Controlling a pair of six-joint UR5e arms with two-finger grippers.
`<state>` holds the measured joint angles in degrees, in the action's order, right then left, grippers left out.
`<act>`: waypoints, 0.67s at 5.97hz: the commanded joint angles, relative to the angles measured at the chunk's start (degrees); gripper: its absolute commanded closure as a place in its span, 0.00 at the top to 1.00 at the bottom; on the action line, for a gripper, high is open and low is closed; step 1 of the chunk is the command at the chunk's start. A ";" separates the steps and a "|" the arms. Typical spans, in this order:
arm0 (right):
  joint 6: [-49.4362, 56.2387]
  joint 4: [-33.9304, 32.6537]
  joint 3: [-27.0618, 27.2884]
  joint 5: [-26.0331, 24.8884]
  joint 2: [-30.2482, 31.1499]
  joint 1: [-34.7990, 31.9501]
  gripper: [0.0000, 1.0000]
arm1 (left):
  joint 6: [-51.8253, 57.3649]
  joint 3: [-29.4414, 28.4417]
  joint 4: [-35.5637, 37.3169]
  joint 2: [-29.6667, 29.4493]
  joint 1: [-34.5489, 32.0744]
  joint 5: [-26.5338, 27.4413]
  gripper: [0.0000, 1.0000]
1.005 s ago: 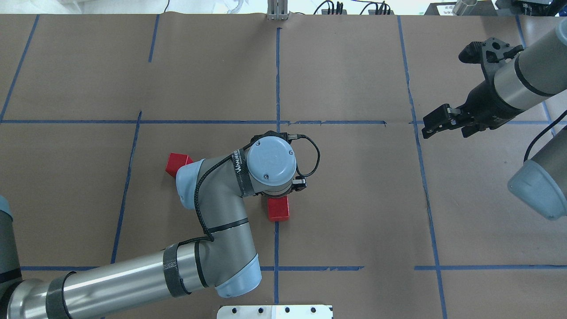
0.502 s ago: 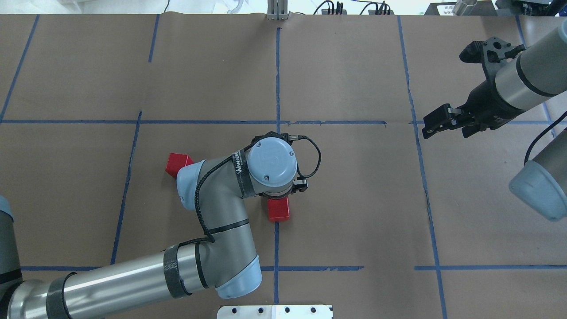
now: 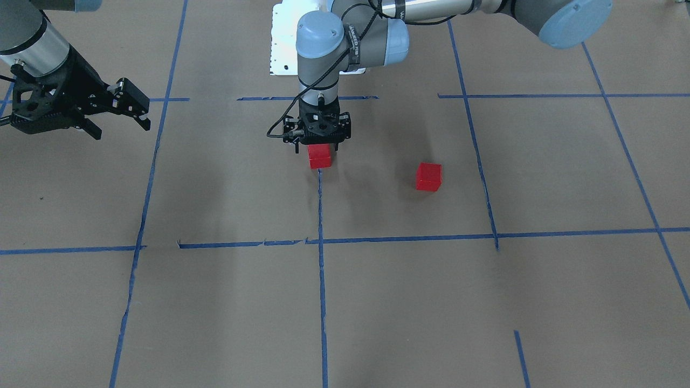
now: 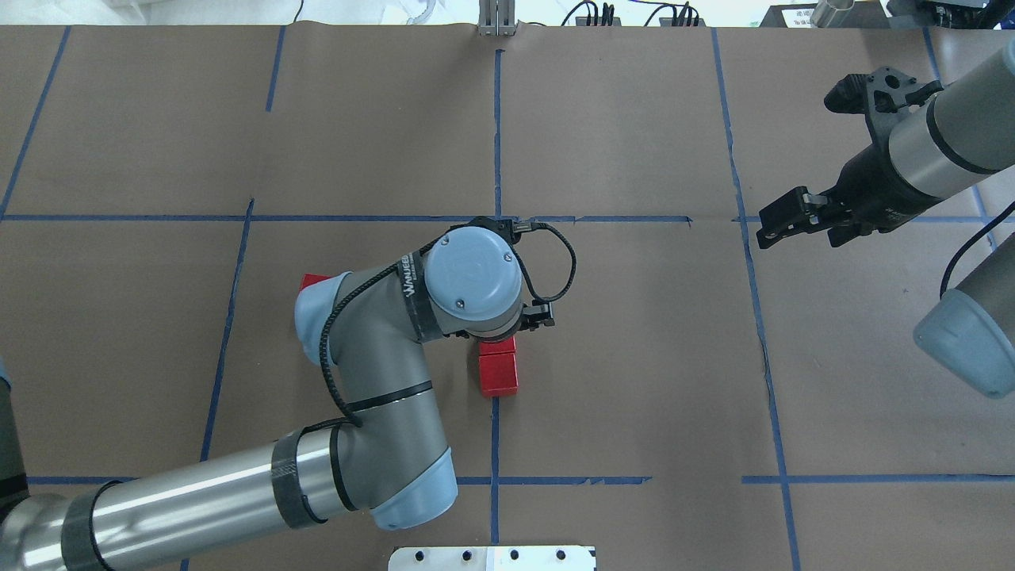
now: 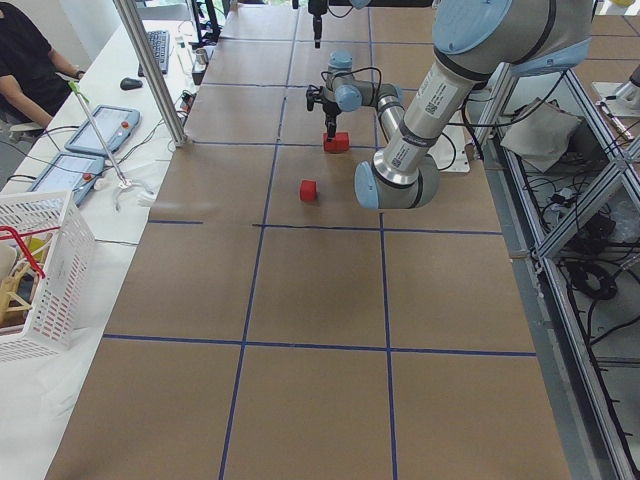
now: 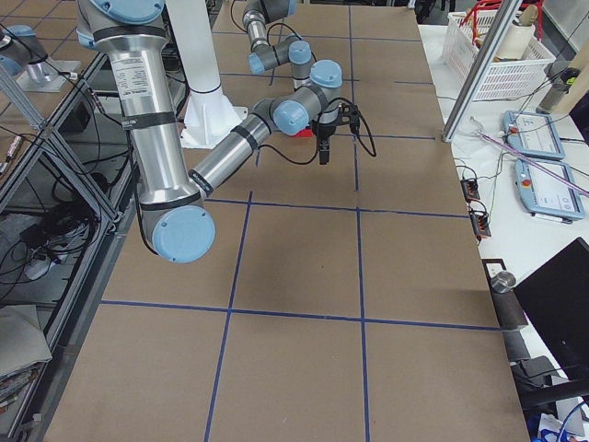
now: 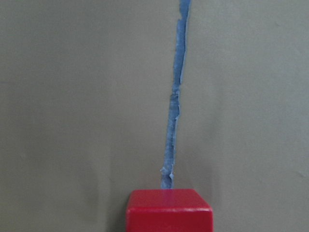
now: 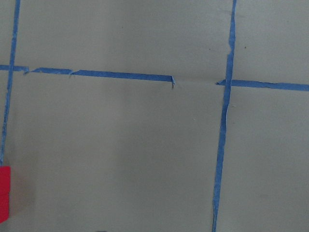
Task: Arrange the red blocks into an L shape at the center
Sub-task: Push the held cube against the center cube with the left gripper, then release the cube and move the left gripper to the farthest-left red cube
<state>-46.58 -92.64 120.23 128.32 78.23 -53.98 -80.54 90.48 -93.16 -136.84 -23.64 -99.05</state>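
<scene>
Left hand (image 3: pixel 319 140) first: it points straight down at the middle of the surface (image 3: pixel 226 302), right over the first red block (image 3: pixel 319 157). Its black body sits just above the cube, with the fingertips in view on either side. They are open and stand clear of the block.

The left wrist camera shows that same cube at its bottom edge. The blue tape line (image 3: pixel 321 215) ends right against its face.

From overhead, the second red block (image 4: pixel 498 379) touches the first on the robot's side. The two make a short straight run in line with the tape, between two cells.

Moving outward, the third red block (image 3: pixel 429 177) sits alone in one of those cells. It lies toward the robot's left, well apart from the pair. Overhead, the left arm's elbow covers most of it.

Far out on the robot's right, the right hand (image 4: pixel 795 226) hovers near a cell's tape border, fingers spread with nothing between them. Its wrist camera catches only a red sliver at the picture's left edge.
</scene>
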 commanded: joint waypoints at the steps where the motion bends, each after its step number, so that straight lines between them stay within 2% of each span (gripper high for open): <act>1: 0.08 0.00 -0.17 0.00 0.44 0.02 1.00 | 2.04 9.66 0.09 8.29 -3.50 -0.35 0.94; 2: 0.09 0.00 -0.09 0.00 0.52 0.02 1.00 | 10.67 13.45 0.09 12.43 -4.39 -0.35 0.94; 4: 0.00 0.00 0.35 0.00 0.52 0.02 1.00 | 20.82 15.16 -0.61 18.16 -8.34 -0.79 0.94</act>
<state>-46.52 -92.64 120.40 128.32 78.74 -53.97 -64.62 104.83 -93.37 -121.55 -30.29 -99.70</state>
